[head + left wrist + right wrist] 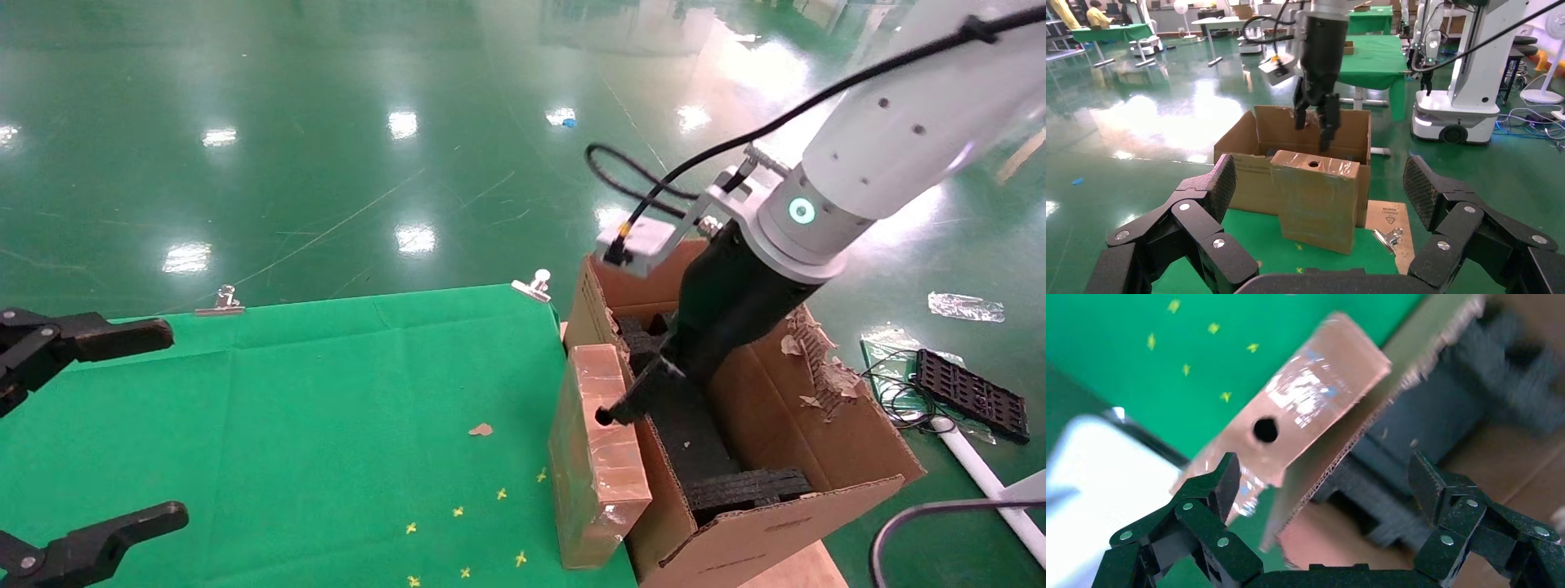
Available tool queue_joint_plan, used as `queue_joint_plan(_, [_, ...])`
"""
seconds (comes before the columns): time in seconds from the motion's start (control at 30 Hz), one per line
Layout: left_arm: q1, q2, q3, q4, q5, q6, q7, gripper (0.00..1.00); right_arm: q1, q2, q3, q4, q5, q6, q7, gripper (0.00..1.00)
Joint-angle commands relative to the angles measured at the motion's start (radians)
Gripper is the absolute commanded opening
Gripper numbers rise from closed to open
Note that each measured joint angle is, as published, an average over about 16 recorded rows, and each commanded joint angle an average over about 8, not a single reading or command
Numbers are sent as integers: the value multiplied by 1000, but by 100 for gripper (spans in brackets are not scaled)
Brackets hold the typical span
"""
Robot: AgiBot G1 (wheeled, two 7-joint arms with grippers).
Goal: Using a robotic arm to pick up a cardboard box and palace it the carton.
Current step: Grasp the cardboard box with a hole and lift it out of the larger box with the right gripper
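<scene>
The slim taped cardboard box (596, 457) stands on end at the right edge of the green table, leaning against the carton's left wall (666, 506). A round hole shows in its top edge (1265, 430). The carton (1242, 177) is open and lined with black foam (703, 433); one flap is torn. My right gripper (645, 392) on the white robotic arm (891, 139) is open and hangs over the carton's left wall. One finger (1220, 484) is over the box's top, the other over the foam. My left gripper (163, 423) is open at the table's left, holding nothing.
Binder clips (535, 286) (221, 302) pin the green cloth (327, 408) at its far edge. A cardboard scrap (480, 429) and yellow marks lie on it. On the floor to the right are a black tray (972, 396) and cables. Other robots and tables (1474, 73) stand behind the carton.
</scene>
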Motion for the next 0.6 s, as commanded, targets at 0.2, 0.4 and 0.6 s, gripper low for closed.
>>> queue_joint_plan(0.2, [0,0,0,0,0,0,0,100,-58,-18,0,-147,81,-1,134,100])
queue_joint_plan(0.4, [0,0,1,0,-1,0,0,100,-104,-48,-9,-240,99,2,131,100])
queue_joint_plan(0.6, [0,-1,1,0,-1,-1,1,100,-137,-82,-18,-295,100,10,114,62])
